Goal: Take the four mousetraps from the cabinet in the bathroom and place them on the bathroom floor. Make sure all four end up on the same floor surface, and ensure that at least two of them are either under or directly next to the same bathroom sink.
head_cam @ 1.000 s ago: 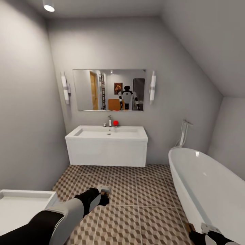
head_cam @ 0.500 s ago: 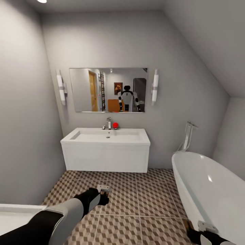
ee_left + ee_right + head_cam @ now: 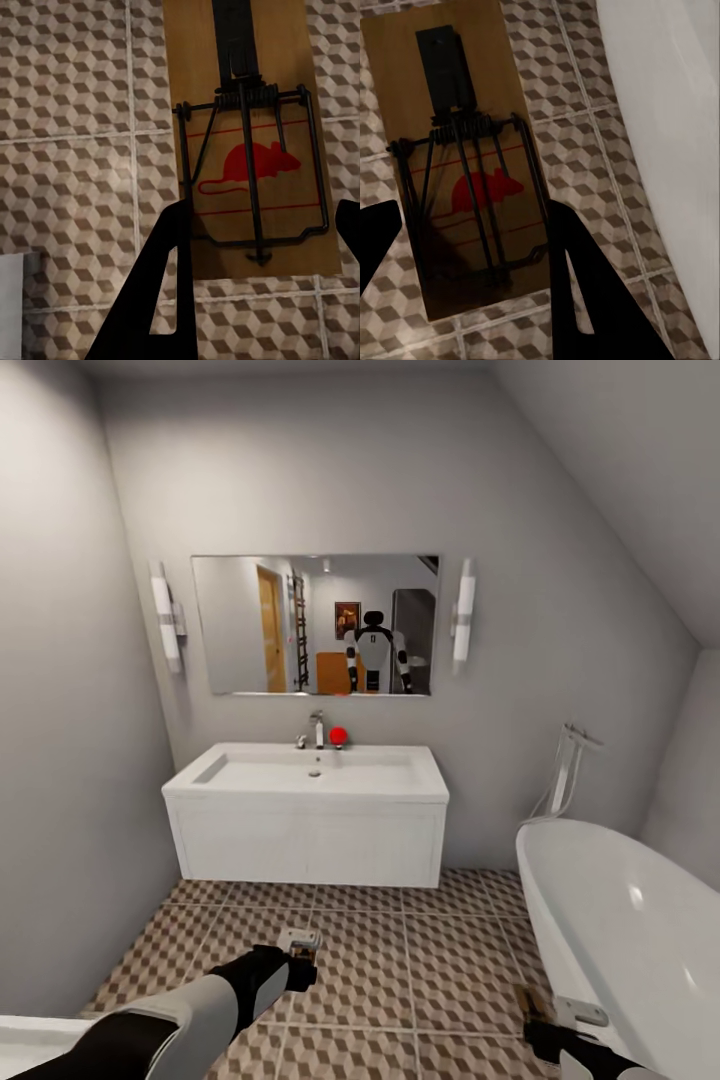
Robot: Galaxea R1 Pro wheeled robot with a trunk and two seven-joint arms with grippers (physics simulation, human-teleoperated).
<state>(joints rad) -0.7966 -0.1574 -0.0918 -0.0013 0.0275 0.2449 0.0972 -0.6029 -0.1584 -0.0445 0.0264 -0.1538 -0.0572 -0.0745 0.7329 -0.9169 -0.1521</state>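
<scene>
My left gripper (image 3: 301, 952) is shut on a mousetrap (image 3: 299, 940), held low over the bathroom floor (image 3: 420, 950) in front of the sink. In the left wrist view this mousetrap (image 3: 251, 150) is a brown board with a red mouse print and a black wire spring, lying between dark fingers (image 3: 161, 300). At the lower right, beside the tub, my right gripper (image 3: 548, 1022) is shut on a second mousetrap (image 3: 528, 1000). The right wrist view has that mousetrap (image 3: 465, 165) between its fingers (image 3: 585, 300). The bathroom sink (image 3: 310, 772) stands ahead on its white vanity (image 3: 305, 845). The cabinet is in view.
A white bathtub (image 3: 625, 930) fills the right side, with a chrome filler (image 3: 565, 770) behind it. A mirror (image 3: 315, 625) hangs above the sink, reflecting the robot and something orange-brown behind it. A white fixture's edge (image 3: 25, 1035) is at the lower left. Grey walls close in on the left and back.
The camera has moved toward the sink, so vanity and tub look larger and the white fixture at lower left has slid mostly out. Both grippers still hold their mousetraps.
</scene>
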